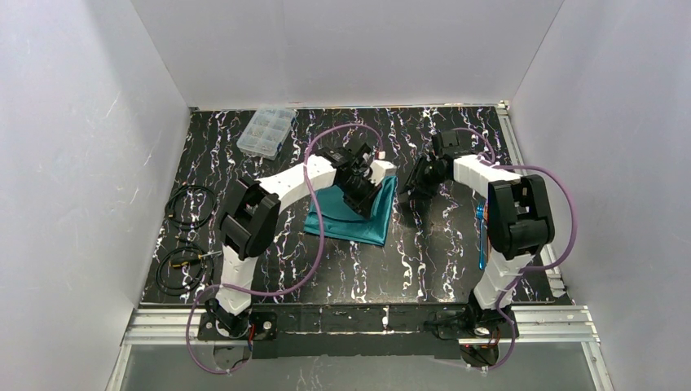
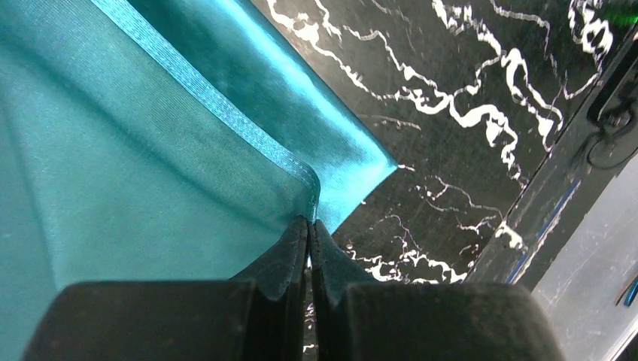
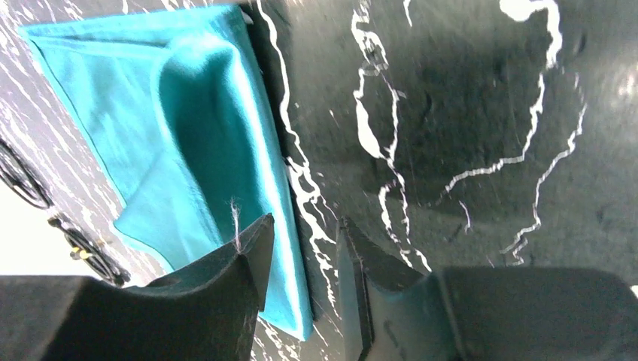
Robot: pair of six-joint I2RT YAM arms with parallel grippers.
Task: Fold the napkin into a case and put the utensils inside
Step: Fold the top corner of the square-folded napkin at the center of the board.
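The left arm (image 1: 287,181) and the right arm (image 1: 477,171) are built of smooth white links joined by blocky black housings (image 1: 248,216), each with a looping purple cable (image 1: 320,236). The fingers (image 2: 280,263) are matte black wedges, possibly rubber-faced.

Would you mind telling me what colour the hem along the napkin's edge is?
Lighter blue on the teal-green napkin; the left wrist view shows the hem best.

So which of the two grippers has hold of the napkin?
The left gripper, pinched shut on the hem of the napkin; the right gripper stands open beside it.
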